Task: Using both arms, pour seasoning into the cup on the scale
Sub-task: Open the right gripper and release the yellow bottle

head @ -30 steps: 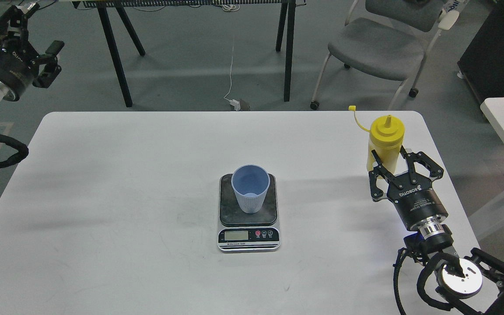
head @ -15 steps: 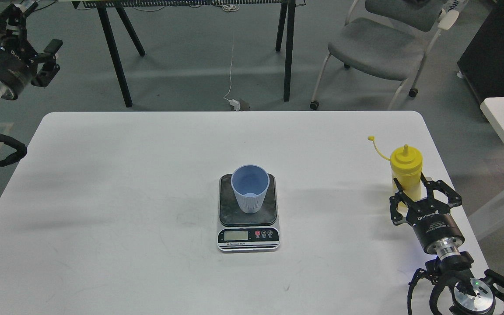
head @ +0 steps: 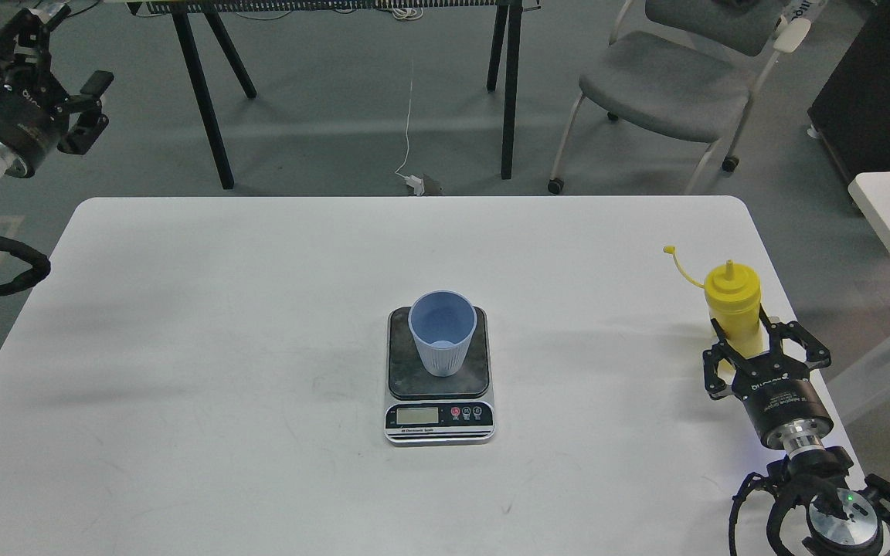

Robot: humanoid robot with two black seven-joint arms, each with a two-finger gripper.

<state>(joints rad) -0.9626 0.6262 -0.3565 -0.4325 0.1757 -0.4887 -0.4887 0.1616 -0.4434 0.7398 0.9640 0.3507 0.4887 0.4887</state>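
Light: bright, even, from overhead | Shadows: soft, faint grey bands across the bench (head: 259, 324); a short diffuse one beside the scale (head: 439, 377) | Glare: mild sheen on the white top, no blown highlights | Focus: sharp throughout, slight grain | Blur: no motion smear | Edges: mild wide-angle stretch at the corners

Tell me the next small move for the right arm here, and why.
Probably keep the right gripper closed and carry the bottle left, toward the cup. The seasoning bottle is held upright in the air near the table's right edge, fingers around its lower body, far from the cup on the scale. Whether pouring is finished can't be told.
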